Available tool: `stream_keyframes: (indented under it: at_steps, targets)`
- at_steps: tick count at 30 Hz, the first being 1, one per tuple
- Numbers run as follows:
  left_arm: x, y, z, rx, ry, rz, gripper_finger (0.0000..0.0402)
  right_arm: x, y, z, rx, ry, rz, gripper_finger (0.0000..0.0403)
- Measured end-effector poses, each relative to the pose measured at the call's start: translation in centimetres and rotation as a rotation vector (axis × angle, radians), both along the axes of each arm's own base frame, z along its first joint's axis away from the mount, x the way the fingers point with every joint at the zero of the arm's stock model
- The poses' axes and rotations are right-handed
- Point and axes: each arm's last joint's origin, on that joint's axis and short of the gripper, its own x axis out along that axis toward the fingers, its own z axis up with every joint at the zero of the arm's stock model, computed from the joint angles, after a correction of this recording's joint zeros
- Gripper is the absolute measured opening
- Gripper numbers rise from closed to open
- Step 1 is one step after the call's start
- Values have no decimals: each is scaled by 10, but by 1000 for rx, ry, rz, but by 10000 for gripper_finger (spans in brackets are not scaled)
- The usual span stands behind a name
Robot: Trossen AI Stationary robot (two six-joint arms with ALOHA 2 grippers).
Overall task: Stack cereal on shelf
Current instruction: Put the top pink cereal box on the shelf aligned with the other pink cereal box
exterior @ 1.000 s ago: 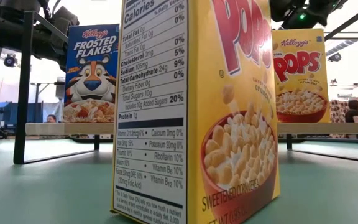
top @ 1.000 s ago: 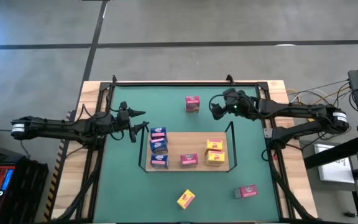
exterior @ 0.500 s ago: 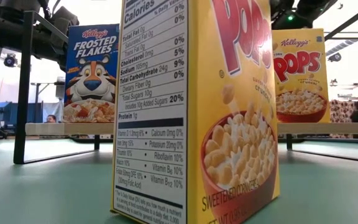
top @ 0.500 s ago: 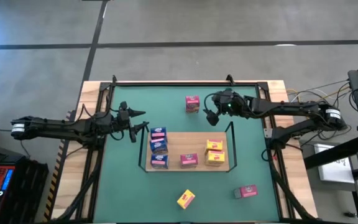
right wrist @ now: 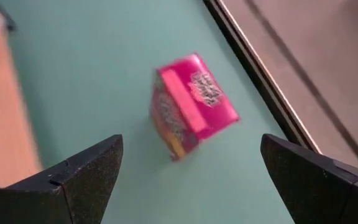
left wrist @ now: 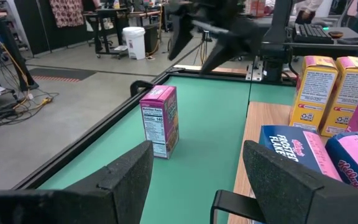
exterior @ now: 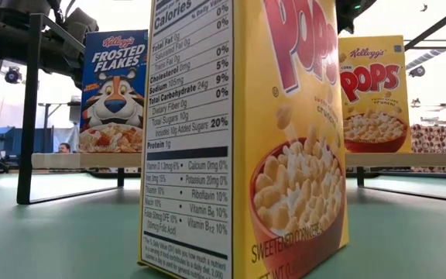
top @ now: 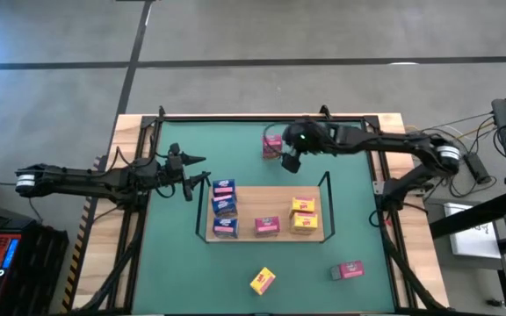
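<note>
1. Pink cardboard cereal box point(top: 272, 146) stands upright on the green counter point(top: 183, 254), beyond the light-wood shelf point(top: 266, 204)'s far edge
2. Right gripper point(top: 290, 161) hovers just beside it, fingers point(right wrist: 82, 177) spread wide, the box lying ahead between them
3. Left gripper point(top: 193, 183) waits beside the shelf, fingers point(left wrist: 126, 171) apart, farther from the box

Green tabletop point(top: 174, 254), light-wood shelf point(top: 251, 200) with black rails. Boxes on shelf: blue point(top: 224, 207), pink point(top: 266, 226), yellow point(top: 304, 213); pink box point(top: 271, 145) near the table's far edge, yellow box point(top: 263, 280) and pink box point(top: 350, 270) near its front edge.
</note>
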Motion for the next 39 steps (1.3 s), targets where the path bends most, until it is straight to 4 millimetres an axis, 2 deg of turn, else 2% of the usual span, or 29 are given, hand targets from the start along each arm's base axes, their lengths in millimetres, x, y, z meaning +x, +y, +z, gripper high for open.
stream_keyframes:
  at_steps: [5, 9, 14, 25, 39]
  targets:
    - [0, 0, 0, 0, -2, 0, 233, 17, -22, 0, 35, 62, 66, 370]
    - [0, 0, 0, 1, -4, 0, 233, 27, -32, -3, 46, 116, 135, 370]
    - [0, 0, 0, 1, -4, 0, 233, 34, -37, -5, 47, 144, 170, 370]
    - [1, 0, 0, 0, -5, 0, 233, 37, -47, -16, -31, 225, 327, 370]
    - [1, 0, 0, 1, -8, 0, 233, 43, -55, -33, -73, 278, 415, 370]
